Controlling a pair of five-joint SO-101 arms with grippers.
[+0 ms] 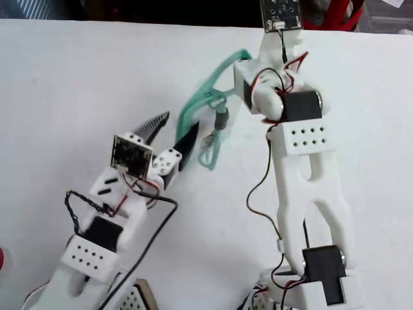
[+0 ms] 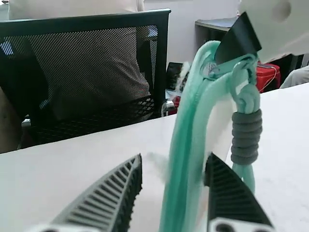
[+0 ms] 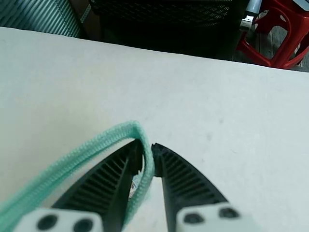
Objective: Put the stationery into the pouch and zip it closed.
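While our right hand (image 3: 147,147) grips the rim of the green pouch (image 3: 96,150), the pouch stands between both arms over the worktop (image 1: 77,84). Our left hand (image 2: 175,159) is open, its jaws astride the pouch's zipper edge.

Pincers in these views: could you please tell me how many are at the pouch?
2. The left pincer is open astride the pouch edge; the right pincer is shut on the pouch's rim.

The mint-green see-through soft pouch (image 2: 186,169) carries a grey coiled cord (image 2: 246,137), the left gripper (image 2: 175,159) and right gripper (image 3: 147,146) are ribbed black, and the flat table (image 1: 64,77) is plain white.
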